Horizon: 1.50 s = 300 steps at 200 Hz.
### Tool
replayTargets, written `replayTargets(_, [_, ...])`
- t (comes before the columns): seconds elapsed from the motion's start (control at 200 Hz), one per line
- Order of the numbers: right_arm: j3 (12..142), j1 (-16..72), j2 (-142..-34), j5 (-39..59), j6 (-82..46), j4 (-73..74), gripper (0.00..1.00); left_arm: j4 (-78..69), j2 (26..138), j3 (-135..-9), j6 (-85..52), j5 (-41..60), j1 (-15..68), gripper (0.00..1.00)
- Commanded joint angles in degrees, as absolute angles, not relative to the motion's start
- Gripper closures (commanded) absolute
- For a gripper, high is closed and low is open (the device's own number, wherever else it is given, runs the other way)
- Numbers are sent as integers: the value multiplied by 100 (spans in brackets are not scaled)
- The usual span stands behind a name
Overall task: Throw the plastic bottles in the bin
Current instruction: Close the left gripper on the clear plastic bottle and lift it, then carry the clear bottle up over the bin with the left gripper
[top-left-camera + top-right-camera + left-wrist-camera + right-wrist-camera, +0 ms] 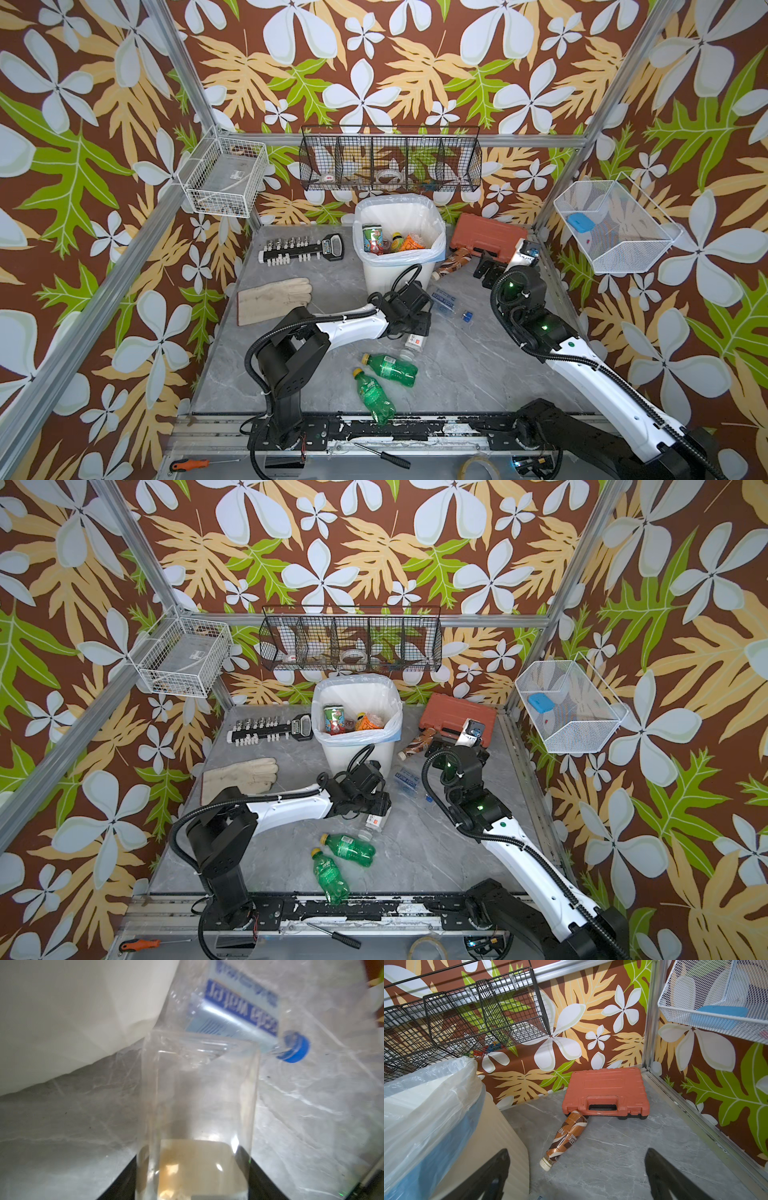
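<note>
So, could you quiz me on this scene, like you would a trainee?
1. True or false: the right pincer is holding a bottle.
2. How many green bottles lie on the table? A) one B) two C) four
3. Which pincer has the clear bottle between its fingers?

Key:
1. False. It is open, with nothing between its fingers.
2. B.
3. The left pincer.
</note>
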<state>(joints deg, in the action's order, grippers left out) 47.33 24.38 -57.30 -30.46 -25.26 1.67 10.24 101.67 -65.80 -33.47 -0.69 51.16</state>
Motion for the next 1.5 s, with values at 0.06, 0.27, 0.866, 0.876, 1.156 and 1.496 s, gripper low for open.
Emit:
replayTargets(0.06, [4702, 2430, -5639, -3229, -2477, 220, 1, -170, 9454, -6216, -3159, 585, 5115, 36])
replayTargets(0.27, [4599, 2420, -5461, -3398, -2561, 289, 0, -970, 8798, -6153, -2904, 850, 5120, 36])
replayTargets(0.866, [4508, 2422, -5026, -3722, -2631, 239, 0, -1097, 8448, -8103, -1818, -1036, 5106, 35])
replayTargets(0.876, [4509, 2418, -5031, -3712, -2635, 244, 0, -1059, 8434, -8139, -1766, -1184, 5106, 35])
replayTargets(1.156, [4554, 2417, -5224, -3555, -2650, 301, 0, -149, 8374, -8734, -1396, -3372, 4222, 36])
replayTargets(1.496, [4624, 2417, -5326, -3493, -2652, 321, 0, -338, 8991, -9232, -774, -3922, 3914, 36])
